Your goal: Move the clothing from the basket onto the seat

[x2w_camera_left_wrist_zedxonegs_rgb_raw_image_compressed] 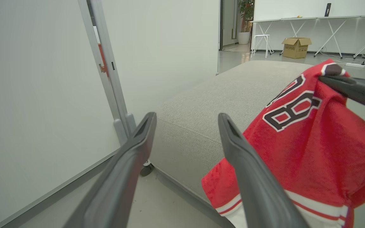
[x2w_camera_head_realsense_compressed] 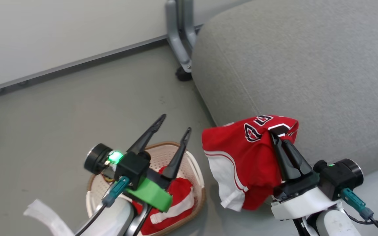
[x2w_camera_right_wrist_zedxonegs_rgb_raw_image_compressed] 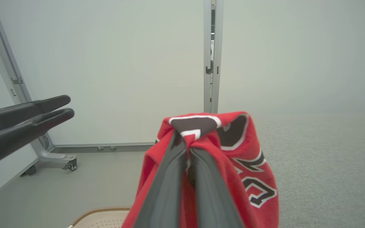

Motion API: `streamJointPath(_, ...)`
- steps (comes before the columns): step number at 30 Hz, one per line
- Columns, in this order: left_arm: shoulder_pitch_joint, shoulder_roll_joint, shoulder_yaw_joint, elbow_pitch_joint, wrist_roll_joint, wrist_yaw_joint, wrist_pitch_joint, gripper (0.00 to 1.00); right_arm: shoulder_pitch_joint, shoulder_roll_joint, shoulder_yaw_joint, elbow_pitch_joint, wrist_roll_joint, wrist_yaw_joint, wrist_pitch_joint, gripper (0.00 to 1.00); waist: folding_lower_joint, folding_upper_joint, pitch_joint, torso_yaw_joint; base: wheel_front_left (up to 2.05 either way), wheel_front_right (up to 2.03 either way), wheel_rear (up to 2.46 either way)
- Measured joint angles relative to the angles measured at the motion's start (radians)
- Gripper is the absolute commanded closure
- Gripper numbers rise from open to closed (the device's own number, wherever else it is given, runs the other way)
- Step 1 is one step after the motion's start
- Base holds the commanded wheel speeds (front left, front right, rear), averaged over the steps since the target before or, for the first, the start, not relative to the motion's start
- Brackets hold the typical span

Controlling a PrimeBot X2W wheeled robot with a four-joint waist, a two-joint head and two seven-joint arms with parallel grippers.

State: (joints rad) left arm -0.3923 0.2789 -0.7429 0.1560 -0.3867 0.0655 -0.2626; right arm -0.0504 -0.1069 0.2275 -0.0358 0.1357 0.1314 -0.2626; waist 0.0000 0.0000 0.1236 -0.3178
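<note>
The jersey [x2w_camera_head_realsense_compressed: 241, 157] is held clear of the basket [x2w_camera_head_realsense_compressed: 198, 170], pinched near its top edge and hanging in folds before the seat's [x2w_camera_head_realsense_compressed: 290, 65] rounded front corner. Whether the cloth touches the seat cannot be determined. Dark numerals outlined in white are seen on its upper part, and a white panel with red stripes hangs at its lower edge. In the left wrist view the jersey [x2w_camera_left_wrist_zedxonegs_rgb_raw_image_compressed: 296, 152] is seen against the seat's [x2w_camera_left_wrist_zedxonegs_rgb_raw_image_compressed: 220, 91] side face. In the right wrist view the jersey [x2w_camera_right_wrist_zedxonegs_rgb_raw_image_compressed: 249, 164] is pinched between the fingertips, with the seat [x2w_camera_right_wrist_zedxonegs_rgb_raw_image_compressed: 322, 158] beyond it.

The shorts [x2w_camera_head_realsense_compressed: 180, 196], red with a white band, are lying crumpled inside the basket. The basket is standing on the floor just beside the seat's front corner, and its brown rim [x2w_camera_right_wrist_zedxonegs_rgb_raw_image_compressed: 106, 211] is visible at the bottom of the right wrist view.

The right gripper [x2w_camera_head_realsense_compressed: 272, 133] is clamped on the jersey, its fingers pressed together with cloth between them [x2w_camera_right_wrist_zedxonegs_rgb_raw_image_compressed: 185, 141]. One of its fingers [x2w_camera_left_wrist_zedxonegs_rgb_raw_image_compressed: 350, 87] is also seen in the left wrist view.

The left gripper [x2w_camera_head_realsense_compressed: 176, 123] is held above the basket with its fingers spread and nothing between them [x2w_camera_left_wrist_zedxonegs_rgb_raw_image_compressed: 187, 116], pointing towards the seat's corner. It is also seen from the side [x2w_camera_right_wrist_zedxonegs_rgb_raw_image_compressed: 67, 106].

A grey metal stand [x2w_camera_head_realsense_compressed: 179, 42] on a castor is set against the seat's far corner, at the foot of a pale panel [x2w_camera_head_realsense_compressed: 61, 29].
</note>
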Motion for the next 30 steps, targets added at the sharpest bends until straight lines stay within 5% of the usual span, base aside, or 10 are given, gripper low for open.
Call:
streamJointPath(16, 0.074, 0.106, 0.035, -0.114, 0.108, -0.049, -0.001, 0.0, -0.067, 0.037, -0.146, -0.187, -0.045, 0.0, 0.0, 1.0, 0.0, 0.0, 0.207, -0.185, 0.0, 0.0, 0.0)
streamJointPath(23, -0.021, 0.107, -0.003, -0.135, 0.151, -0.096, 0.016, 0.0, -0.33, -0.088, -0.303, -0.211, -0.086, 0.0, 0.0, 1.0, 0.0, 0.0, 0.331, -0.174, 0.0, 0.0, 0.0)
streamJointPath(30, -0.075, 0.105, -0.008, -0.164, 0.151, -0.12, 0.026, 0.0, -0.608, -0.271, -0.449, -0.102, -0.047, 0.0, 0.0, 1.0, 0.0001, 0.0, 0.46, -0.107, 0.0, 0.0, 0.0)
